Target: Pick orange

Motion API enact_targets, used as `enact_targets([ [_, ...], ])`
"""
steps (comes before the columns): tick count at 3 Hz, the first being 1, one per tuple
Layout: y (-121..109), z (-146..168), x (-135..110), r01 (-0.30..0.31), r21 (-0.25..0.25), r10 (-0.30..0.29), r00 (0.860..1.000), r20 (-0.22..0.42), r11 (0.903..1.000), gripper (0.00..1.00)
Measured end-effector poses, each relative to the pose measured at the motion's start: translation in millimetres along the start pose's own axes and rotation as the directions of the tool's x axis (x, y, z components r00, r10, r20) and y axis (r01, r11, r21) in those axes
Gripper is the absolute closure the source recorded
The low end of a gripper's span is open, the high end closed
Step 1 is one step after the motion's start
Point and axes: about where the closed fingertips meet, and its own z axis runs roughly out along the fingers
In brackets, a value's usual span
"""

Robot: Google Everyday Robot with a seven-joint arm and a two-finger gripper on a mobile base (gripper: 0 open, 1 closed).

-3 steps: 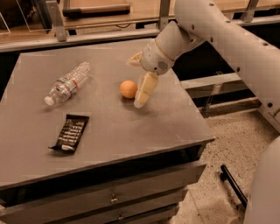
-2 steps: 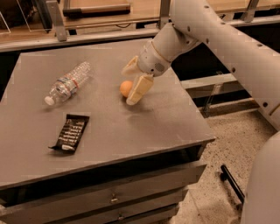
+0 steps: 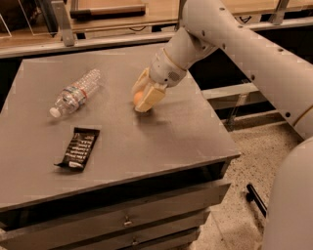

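Note:
The orange [image 3: 137, 97], a small round fruit, sits on the dark grey table [image 3: 161, 136] near its middle back. My gripper [image 3: 139, 99] has come down over it from the right. Its two cream fingers stand on either side of the orange, one behind it and one in front, so only a sliver of the fruit shows between them. The jaws are closing around the orange, which still rests on the table.
A clear plastic water bottle [image 3: 75, 93] lies on its side at the left back. A black snack bar wrapper [image 3: 78, 148] lies at the left front. The table's right edge drops to a speckled floor [image 3: 244, 161]. A wooden shelf [image 3: 107, 12] runs behind the table.
My gripper has moved left and down from beside the orange to straddle it. The orange, bottle and wrapper have not moved.

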Motion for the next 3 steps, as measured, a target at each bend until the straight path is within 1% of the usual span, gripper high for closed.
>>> enact_targets([
  [1,-4,-33,1,0.0,0.068,-0.001,1.0,0.02,0.9977,1.0],
  [2,-3,-85,-4,0.007,0.173,-0.021,0.997,0.079,0.9849,1.0],
  [3,-3,-85,-4,0.007,0.173,-0.021,0.997,0.079,0.9849,1.0],
])
